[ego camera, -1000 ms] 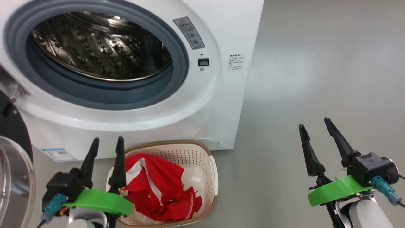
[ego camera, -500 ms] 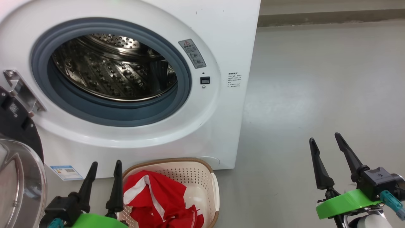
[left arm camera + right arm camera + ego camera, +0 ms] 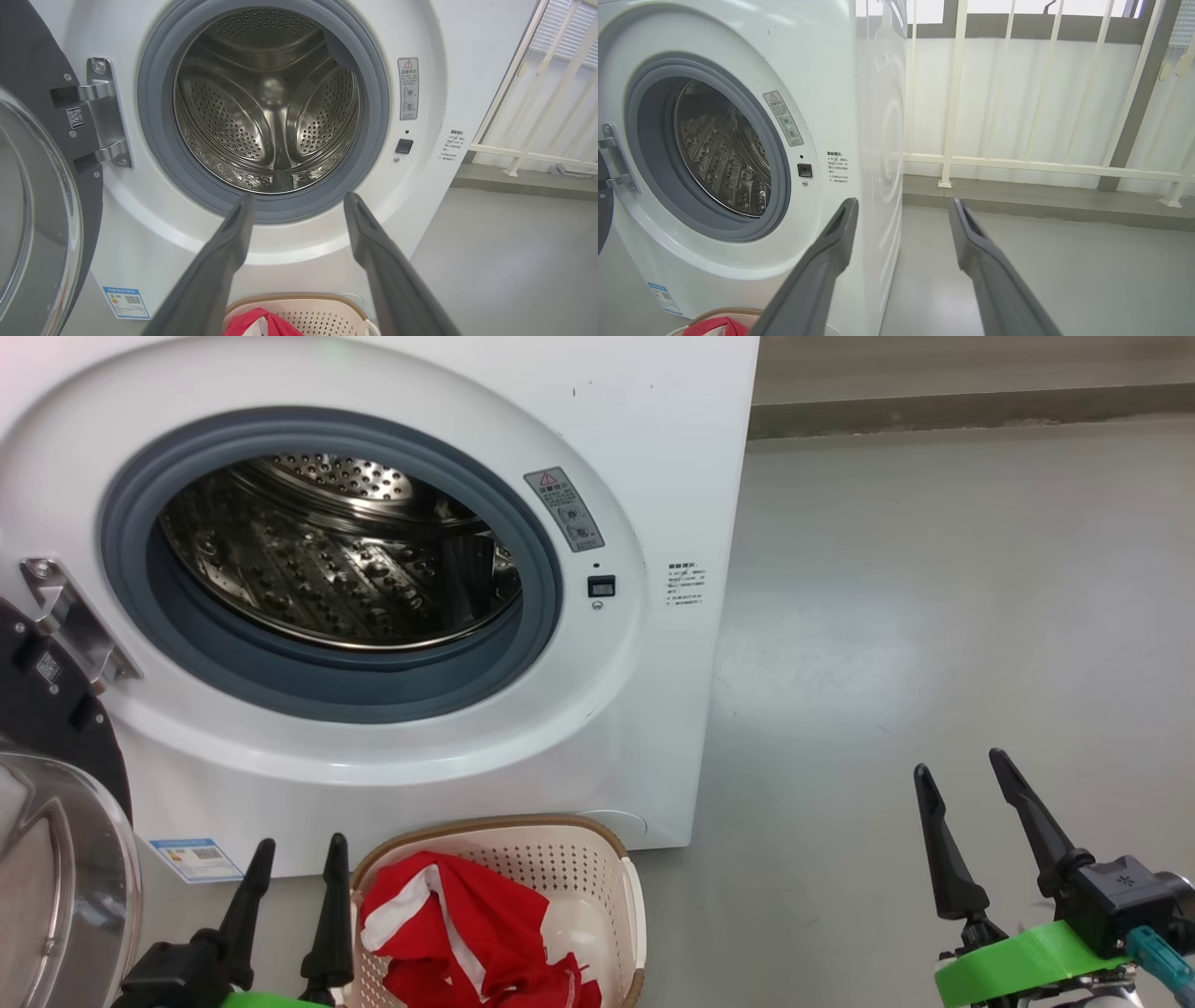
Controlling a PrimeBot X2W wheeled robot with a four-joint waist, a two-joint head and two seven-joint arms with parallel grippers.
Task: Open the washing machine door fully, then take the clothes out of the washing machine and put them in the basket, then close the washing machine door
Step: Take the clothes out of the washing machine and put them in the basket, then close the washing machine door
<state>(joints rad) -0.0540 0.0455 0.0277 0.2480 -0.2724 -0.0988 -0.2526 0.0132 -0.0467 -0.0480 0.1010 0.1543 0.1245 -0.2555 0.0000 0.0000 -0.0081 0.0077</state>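
- The washing machine (image 3: 653, 448), a white front-loader, stood on a grey floor (image 3: 934, 616) with its round opening uncovered
- The washing machine door (image 3: 56, 821) hung swung wide open on the robot's left, carried by a metal hinge (image 3: 75, 625); its black rim and clear glass bowl sat at the left edge of the head view
- Inside a grey rubber ring (image 3: 373, 686), the drum (image 3: 327, 560) showed bare perforated steel walls and raised ribs
- The basket (image 3: 560, 868), cream with a brown rim, sat on the floor just in front of the machine's lower front edge, toward its right front corner; whether the two touched could not be told
- The clothes (image 3: 457, 933), red with white stripes, lay heaped inside the basket, filling its left part, while pale plastic showed on the right
- The left gripper (image 3: 301, 843) hovered just beside the basket's left rim, its two dark fingers apart and holding nothing, pointing toward the machine
- The right gripper (image 3: 961, 763) hung over bare floor well to the right of the machine, fingers apart and holding nothing
- A grey warning label (image 3: 565, 509) sat to the right of the opening, and a blue label (image 3: 196, 859) near the machine's lower left corner
- A white railing (image 3: 1017, 163) ran along the far edge of the floor, beyond the machine
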